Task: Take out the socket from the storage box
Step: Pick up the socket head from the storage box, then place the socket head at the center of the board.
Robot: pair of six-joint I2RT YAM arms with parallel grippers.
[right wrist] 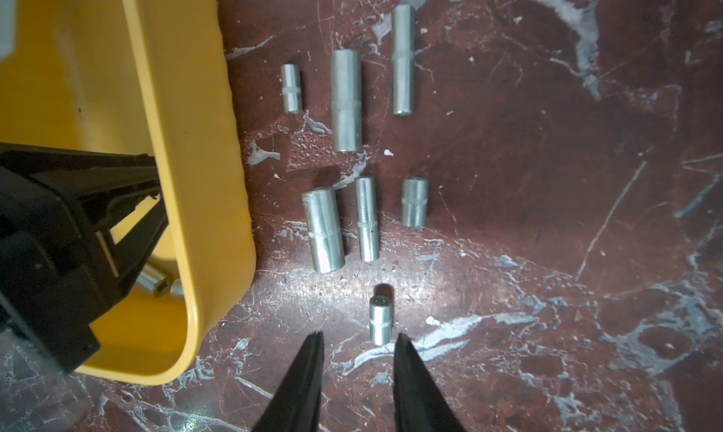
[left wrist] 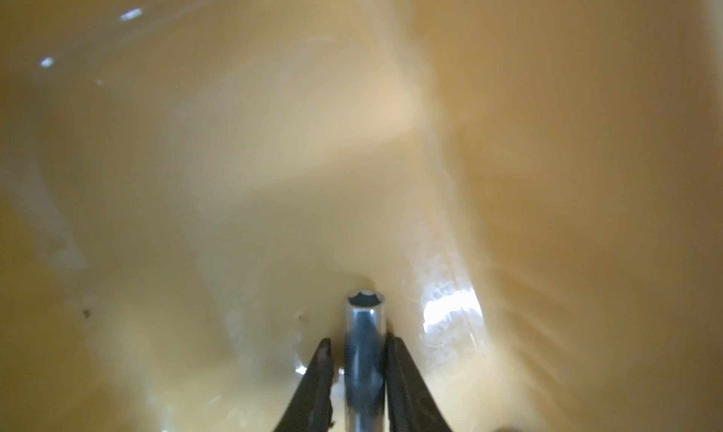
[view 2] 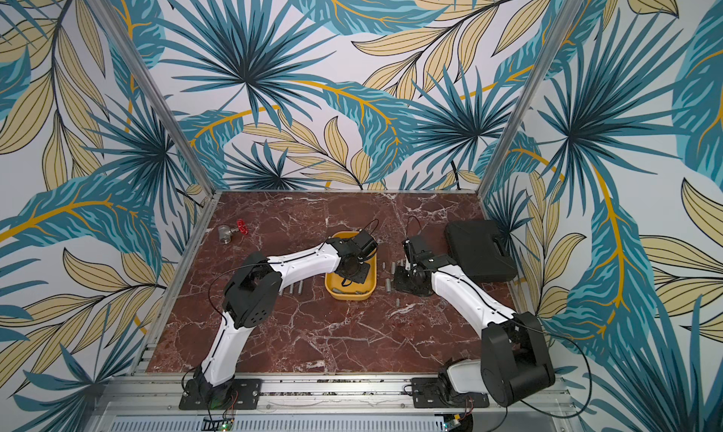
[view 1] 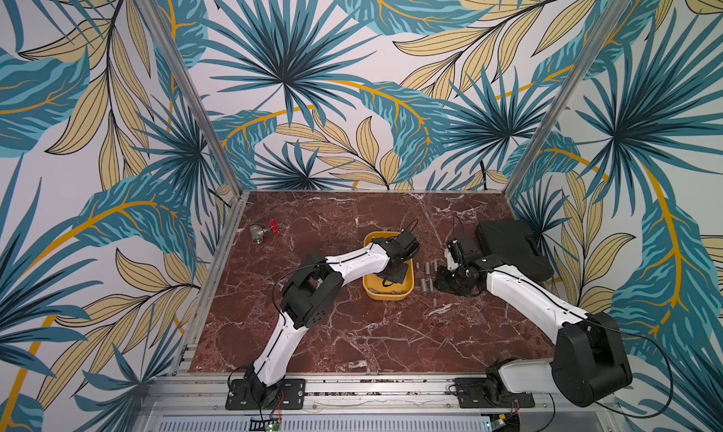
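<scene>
At frame centre, inside the storage box (view 1: 385, 297), the socket (left wrist: 362, 320) is flanked by the left gripper (left wrist: 358, 338); clamping cannot be confirmed. The right gripper (right wrist: 358, 336) is held parted, empty, over loose sockets (right wrist: 346, 101) alongside.

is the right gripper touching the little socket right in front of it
Apart. The right wrist view shows bare marble on both sides between the small socket and the fingers of the open right gripper.
</scene>
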